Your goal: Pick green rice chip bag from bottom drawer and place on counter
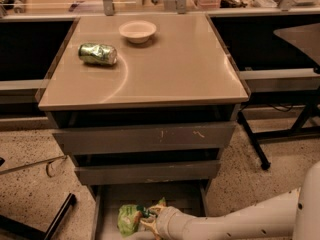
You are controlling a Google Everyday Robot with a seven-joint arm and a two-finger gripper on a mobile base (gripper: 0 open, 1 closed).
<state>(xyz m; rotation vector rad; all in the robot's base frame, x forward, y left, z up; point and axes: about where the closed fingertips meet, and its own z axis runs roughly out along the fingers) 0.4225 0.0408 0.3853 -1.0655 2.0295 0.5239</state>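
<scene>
The bag [129, 219] shows against the grey floor of the bottom drawer [186, 198], left of its middle, a light-green crumpled shape with a darker patch near its right end. The drawer is pulled out towards the camera, further than the middle drawer [147, 173] and the top drawer [145, 138] above it. Both of those stand a little open and show scuffed grey fronts.

The counter [170, 69] tops the cabinet, glossy beige with a pale curved glare across it. A dented green can [97, 54] lies on its side near the left edge, and a shallow pale bowl [137, 31] stands further back, well apart from the can. Dark side tables flank the cabinet, the right table [300, 34] on black legs. The floor [30, 194] is speckled beige. A dark bar [52, 219] crosses it at lower left.

The white arm [235, 226] comes in low from the lower right corner and reaches leftwards, almost level, into the bottom drawer. The gripper [150, 217] is at the bag's right end and touches it. How its jaws stand, open or closed on the bag, cannot be told.

The bag's lettering is too small to read, and nothing can be read on the can's label
</scene>
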